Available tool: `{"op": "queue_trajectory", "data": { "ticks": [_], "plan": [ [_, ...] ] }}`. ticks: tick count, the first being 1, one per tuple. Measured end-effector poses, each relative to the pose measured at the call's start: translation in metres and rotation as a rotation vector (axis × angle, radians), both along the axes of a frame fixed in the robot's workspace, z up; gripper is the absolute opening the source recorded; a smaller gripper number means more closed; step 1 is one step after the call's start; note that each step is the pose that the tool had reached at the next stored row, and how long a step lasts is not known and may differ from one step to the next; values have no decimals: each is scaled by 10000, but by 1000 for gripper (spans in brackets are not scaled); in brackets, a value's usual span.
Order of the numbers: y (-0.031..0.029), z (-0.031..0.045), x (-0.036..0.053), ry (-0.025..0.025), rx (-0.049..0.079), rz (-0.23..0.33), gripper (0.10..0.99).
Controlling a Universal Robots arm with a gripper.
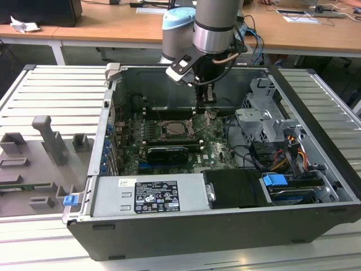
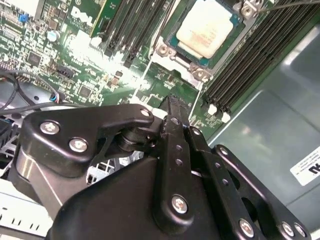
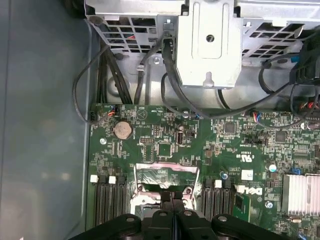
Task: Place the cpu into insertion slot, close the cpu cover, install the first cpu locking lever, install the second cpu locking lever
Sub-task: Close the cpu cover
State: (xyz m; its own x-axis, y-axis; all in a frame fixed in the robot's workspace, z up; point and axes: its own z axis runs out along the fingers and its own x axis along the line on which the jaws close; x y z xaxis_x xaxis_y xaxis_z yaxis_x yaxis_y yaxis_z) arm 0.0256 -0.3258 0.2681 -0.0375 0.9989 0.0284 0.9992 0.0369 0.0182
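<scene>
On the exterior view's left, grey fixtures stood on the slatted worktop, well apart from the work. Next came the open computer case, its side wall rising above the green board.

In the second wrist view the cpu lay flat in its socket between two banks of memory slots. The cpu cover stood open, swung away from the socket towards the gripper. A thin wire lever ran past one corner of the socket.

The gripper hung just beside the socket's edge. Its fingers were pressed together and carried nothing that could be seen.

The likeliest trouble, as I judged it, was a skewed push. Narrow closed tips could slip off a springy wire lever and strike the board's small parts or the white slot latches nearby. Pressure on a cover not sitting square could also load the chip unevenly.

Room was open above the case. Low down it was tight, with slots on both sides of the socket. Towards the exterior view's right, the drive cage and loose cables stood near the wrist.
</scene>
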Motion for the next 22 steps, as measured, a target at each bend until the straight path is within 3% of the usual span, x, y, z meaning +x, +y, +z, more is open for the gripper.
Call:
{"op": "queue_trajectory", "data": {
  "ticks": [5, 11, 18, 22],
  "plan": [
    [0, -33, 81, 4, 1, 363, 106],
    [12, -80, 308, 45, -38, 179, 106],
    [13, -137, 441, 45, -38, 179, 106],
    [12, -201, 446, 45, -38, 178, 106]
  ]
}}
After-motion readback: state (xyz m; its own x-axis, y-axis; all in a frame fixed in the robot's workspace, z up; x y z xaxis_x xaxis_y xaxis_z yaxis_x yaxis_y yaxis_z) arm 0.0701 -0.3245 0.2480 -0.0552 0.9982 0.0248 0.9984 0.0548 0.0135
